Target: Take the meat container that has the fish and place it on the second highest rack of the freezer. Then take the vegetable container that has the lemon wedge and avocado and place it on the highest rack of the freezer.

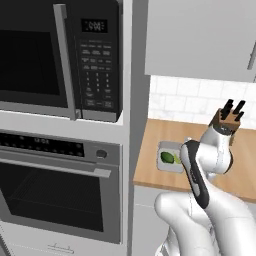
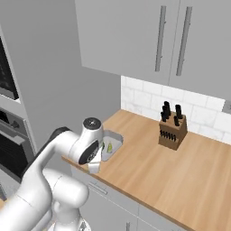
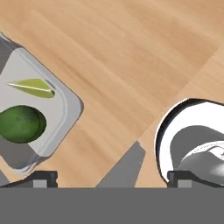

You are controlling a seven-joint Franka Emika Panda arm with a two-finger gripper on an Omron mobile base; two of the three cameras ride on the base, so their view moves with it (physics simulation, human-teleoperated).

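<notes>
The vegetable container (image 3: 70, 105) is a pale grey tray holding the dark green avocado (image 3: 19, 124) and the pale yellow lemon wedge (image 3: 33, 86). It sits at the left end of the wooden counter (image 2: 180, 167), against the tall grey cabinet. The tray (image 1: 170, 149) also appears in the left base view with the avocado (image 1: 166, 158), partly behind my arm. My gripper (image 3: 111, 178) is open, its tips far apart with nothing between them. It hovers over bare wood just beside the tray (image 2: 115, 137). The fish container and the freezer are out of view.
A knife block (image 2: 173, 128) stands near the tiled back wall, right of the tray. A microwave (image 1: 60, 55) and a black-glass oven (image 1: 55, 190) fill the tall unit on the left. Grey wall cabinets (image 2: 158, 40) hang above the counter.
</notes>
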